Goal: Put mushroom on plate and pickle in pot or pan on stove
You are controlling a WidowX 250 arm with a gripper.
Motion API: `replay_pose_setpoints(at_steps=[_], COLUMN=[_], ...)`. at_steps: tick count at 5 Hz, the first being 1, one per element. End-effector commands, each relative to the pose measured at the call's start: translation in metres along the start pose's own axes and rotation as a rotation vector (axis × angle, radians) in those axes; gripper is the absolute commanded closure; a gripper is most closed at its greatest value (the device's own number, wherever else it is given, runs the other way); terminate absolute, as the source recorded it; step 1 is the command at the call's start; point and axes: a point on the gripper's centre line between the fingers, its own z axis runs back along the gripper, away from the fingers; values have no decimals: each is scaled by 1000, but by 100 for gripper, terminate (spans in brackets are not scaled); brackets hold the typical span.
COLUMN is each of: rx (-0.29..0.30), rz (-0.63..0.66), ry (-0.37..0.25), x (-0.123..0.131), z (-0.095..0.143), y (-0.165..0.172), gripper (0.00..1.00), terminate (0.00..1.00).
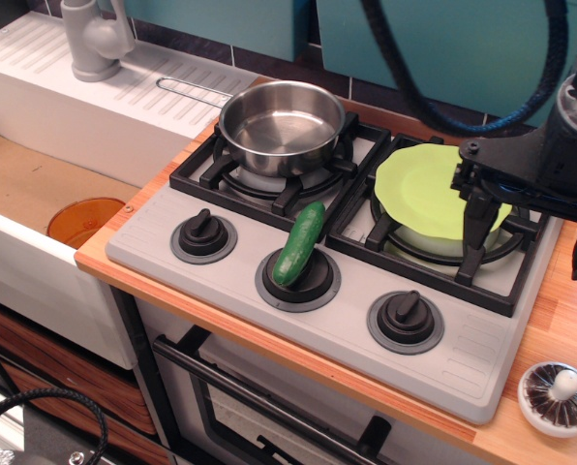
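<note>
The dark-green pickle (299, 243) lies tilted across the middle knob of the grey stove (153, 232). The steel pot (282, 126) stands empty on the back left burner. The lime-green plate (424, 189) rests on the right burner. The mushroom (558, 396) lies gills up on the wooden counter at the front right, off the stove. My gripper (482, 208) hangs over the plate's right edge, its black fingers pointing down; its opening is hard to judge, and nothing shows between them.
An orange disc (85, 221) lies in the sink at left. A grey faucet (93, 39) stands on the white drainboard at the back left. Two further black knobs (203, 235) (406, 320) sit on the stove front. Black cables hang at the upper right.
</note>
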Motion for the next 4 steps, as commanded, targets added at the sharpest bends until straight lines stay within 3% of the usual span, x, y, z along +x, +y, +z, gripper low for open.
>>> replay_pose_setpoints(at_steps=[1, 4], rx=[0, 17], rz=[0, 8], ry=[0, -78], x=[0, -31], z=[0, -19], y=[0, -22], gripper=[0, 0], terminate=[0, 0])
